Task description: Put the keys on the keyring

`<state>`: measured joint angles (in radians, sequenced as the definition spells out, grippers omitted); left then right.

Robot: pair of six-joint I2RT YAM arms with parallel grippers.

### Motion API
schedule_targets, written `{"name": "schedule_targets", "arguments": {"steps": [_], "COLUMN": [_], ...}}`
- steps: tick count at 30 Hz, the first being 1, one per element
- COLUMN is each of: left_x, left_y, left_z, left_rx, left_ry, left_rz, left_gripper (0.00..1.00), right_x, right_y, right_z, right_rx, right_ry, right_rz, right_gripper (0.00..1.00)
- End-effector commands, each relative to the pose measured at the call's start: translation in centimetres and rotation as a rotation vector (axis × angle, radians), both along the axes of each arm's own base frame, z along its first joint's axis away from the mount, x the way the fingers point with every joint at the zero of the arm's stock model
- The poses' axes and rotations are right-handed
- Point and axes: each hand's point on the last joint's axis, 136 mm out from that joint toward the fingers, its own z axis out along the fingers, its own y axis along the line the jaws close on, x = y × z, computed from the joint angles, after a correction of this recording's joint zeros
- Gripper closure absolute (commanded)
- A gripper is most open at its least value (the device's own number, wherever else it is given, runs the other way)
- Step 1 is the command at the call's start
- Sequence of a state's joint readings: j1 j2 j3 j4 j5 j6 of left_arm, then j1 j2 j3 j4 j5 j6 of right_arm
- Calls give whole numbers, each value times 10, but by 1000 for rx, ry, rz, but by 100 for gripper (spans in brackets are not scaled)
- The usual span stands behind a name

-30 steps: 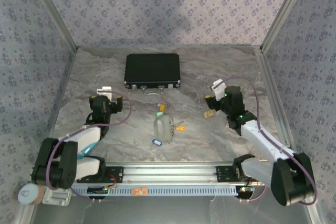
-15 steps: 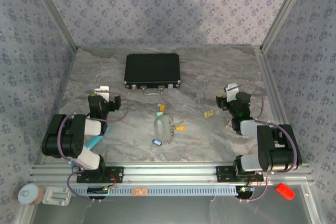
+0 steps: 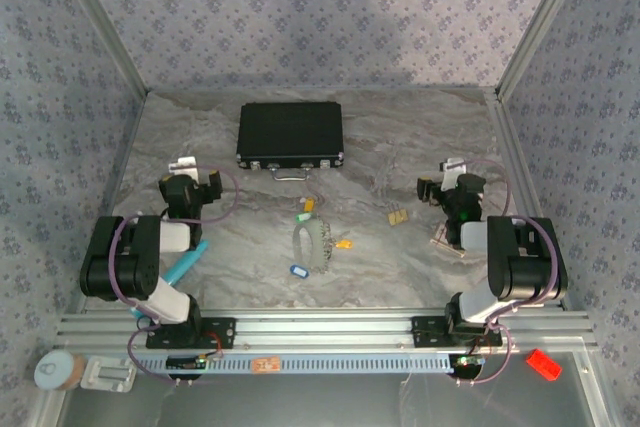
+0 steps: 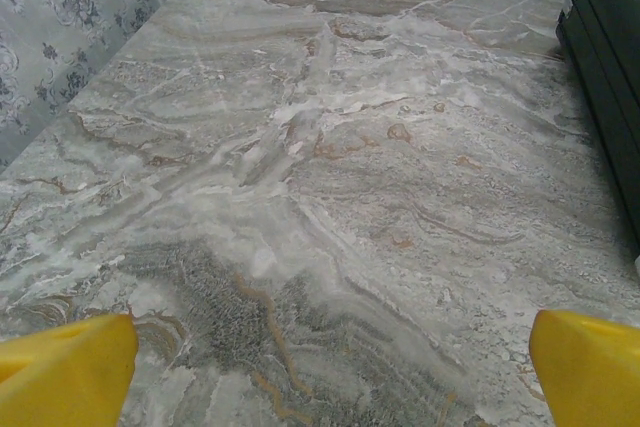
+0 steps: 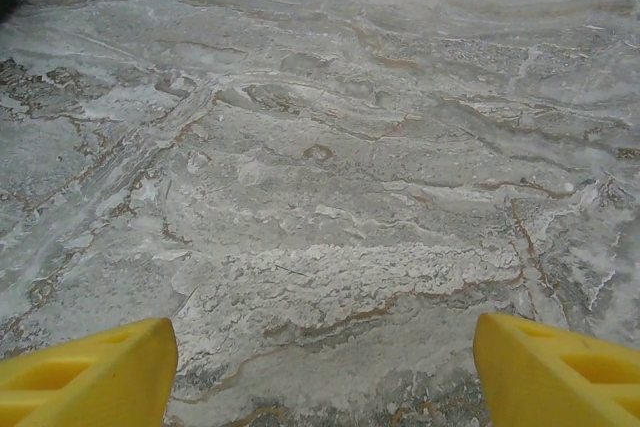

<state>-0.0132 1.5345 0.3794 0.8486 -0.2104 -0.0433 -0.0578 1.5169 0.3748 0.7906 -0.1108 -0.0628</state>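
Note:
The keyring [image 3: 311,244], a thin silvery loop, lies at the table's middle with a blue tag [image 3: 298,270] at its near end and a green tag [image 3: 304,215] at its far end. Small yellow keys lie loose: one [image 3: 343,243] just right of the loop, one [image 3: 397,217] farther right, one [image 3: 309,205] by the green tag. My left gripper [image 3: 190,173] [image 4: 325,377] is far left of the loop, open over bare marble, yellow fingertips [image 4: 60,372] wide apart. My right gripper [image 3: 445,177] [image 5: 320,377] is right of the keys, open, its fingertips [image 5: 560,372] empty.
A black case [image 3: 290,134] [image 4: 610,77] lies behind the keyring. Patterned walls and metal posts close in the table [image 3: 400,137] on three sides. Both arms are folded back near the aluminium rail [image 3: 330,332]. A teal item [image 3: 186,264] lies by the left arm.
The left gripper moved only a little. The right gripper drew away to the right from the key it hovered beside and spread wider. The keys and keyring stayed put.

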Motion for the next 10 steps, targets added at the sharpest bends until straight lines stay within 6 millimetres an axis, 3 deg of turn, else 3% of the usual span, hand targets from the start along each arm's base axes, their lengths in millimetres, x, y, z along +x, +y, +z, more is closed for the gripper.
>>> {"name": "schedule_targets", "arguments": {"steps": [1,4,6,10], "left_x": [6,9,10,10], "left_y": [-2,-9,-11,-14], "left_z": [6,3,3,3], "left_rx": [-13,-37,-38,-36], "left_ry": [-11,9,10,8], "left_rz": [-9,-76,-83,-106], "left_gripper": [0,0,0,0], "right_x": [6,6,6,7], "right_y": [-5,-5,-5,-12], "right_z": [7,7,8,8], "right_rx": [11,11,10,-32], "right_ry": [-17,-19,-20,-21], "right_rz": [-32,-33,-34,-102], "right_gripper": [19,16,1,1]}}
